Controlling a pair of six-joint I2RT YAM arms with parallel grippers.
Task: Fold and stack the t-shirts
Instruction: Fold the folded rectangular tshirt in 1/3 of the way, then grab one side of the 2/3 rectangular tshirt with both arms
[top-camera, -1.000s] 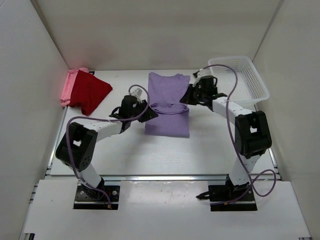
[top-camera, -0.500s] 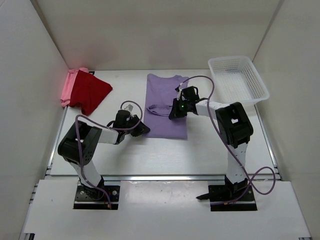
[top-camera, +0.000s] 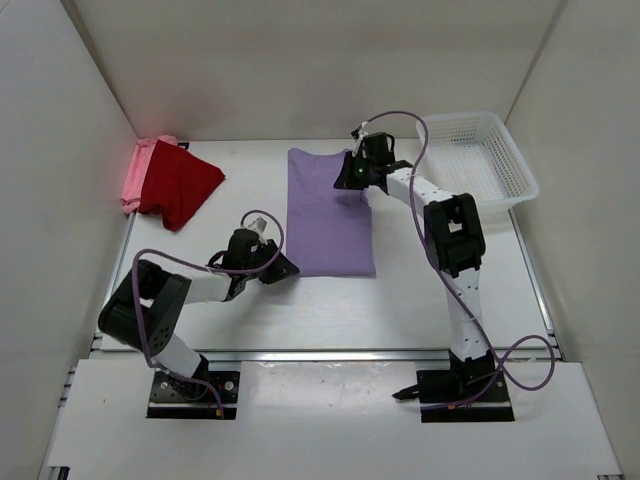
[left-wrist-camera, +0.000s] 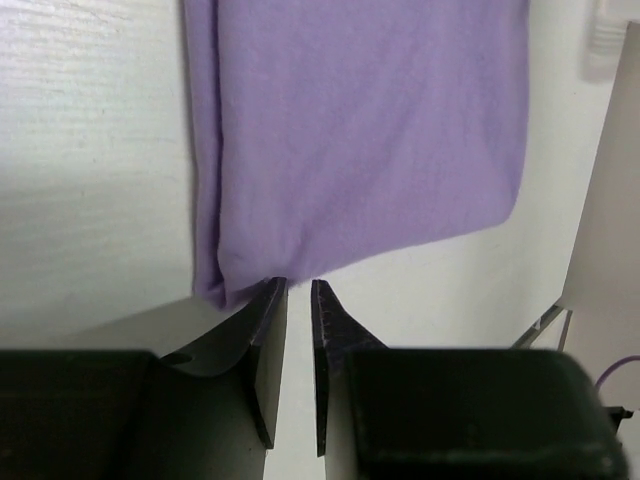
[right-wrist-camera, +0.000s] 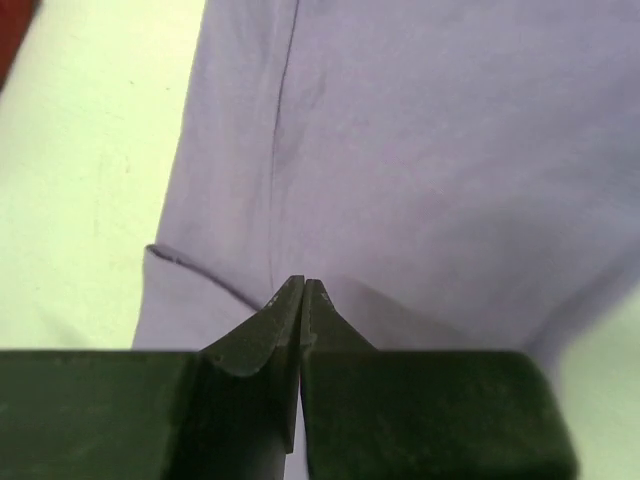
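White bench (top-camera: 400, 310) between white walls, with lavender shirt (top-camera: 328, 215) lying flat in the middle, reaching toward the far edge. At its far right corner, right end effector (right-wrist-camera: 302, 285) pressed together; cannot tell if pinching cloth. At its near left corner, left end effector (left-wrist-camera: 298, 285) slightly spread, holding nothing. Dark red shirt (top-camera: 180, 185) over pink shirt (top-camera: 133, 180) in far left corner. Likely risks: missing the thin hem, or dragging the whole shirt crooked.

We see the right gripper (right-wrist-camera: 302, 287) with its fingertips pressed together, the tips a little above the lavender shirt (right-wrist-camera: 430, 150), which fills most of the view. A seam runs up from the tips. Pale table (right-wrist-camera: 80, 200) shows on the left, and a sliver of dark red fabric (right-wrist-camera: 12, 30) shows in the top corner.
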